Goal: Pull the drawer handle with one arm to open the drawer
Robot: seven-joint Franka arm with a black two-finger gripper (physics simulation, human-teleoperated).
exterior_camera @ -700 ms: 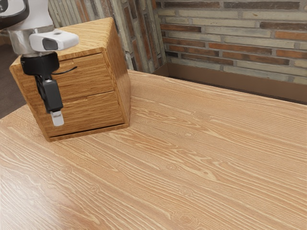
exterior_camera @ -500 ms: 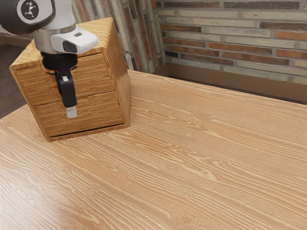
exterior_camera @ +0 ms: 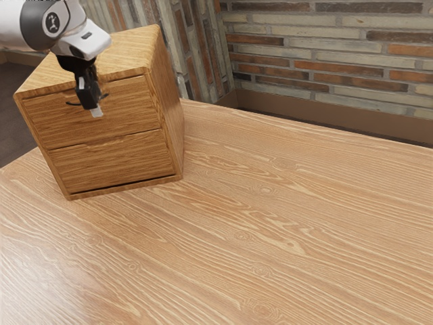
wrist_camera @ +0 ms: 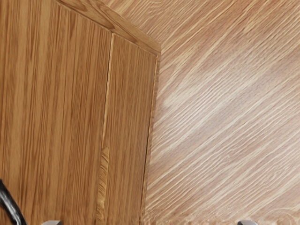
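- The claw (exterior_camera: 96,110) hangs tips-down in front of the top drawer (exterior_camera: 128,105), right at the level of its handle (exterior_camera: 70,103).
- In the wrist view two grey fingertips (wrist_camera: 51,222) show well apart, so the claw is spread wide and has hold of nothing.
- The handle is a thin dark bow lying across the drawer front. One end of it (wrist_camera: 10,206) curves in just beside a fingertip, and I cannot tell whether the bar lies between the fingers or just outside them.
- The drawer looks fully pushed in, its front flush with the cabinet (exterior_camera: 166,88).
- The cabinet stands on the table (exterior_camera: 270,223) at the exterior view's left, close to the brick wall (exterior_camera: 325,54), with a lower drawer (exterior_camera: 115,159) beneath.
- Handling, as I judge it: the handle is stiff and narrow, probably smooth, so a weak pinch could slide along it.
- The best hold is the middle of the bow, where it stands proud of the wood, with fingers above and below the bar.
- The drawer should slide straight out with little load.
- The cabinet is small and may skid along the table if the pull is jerky or off-line.
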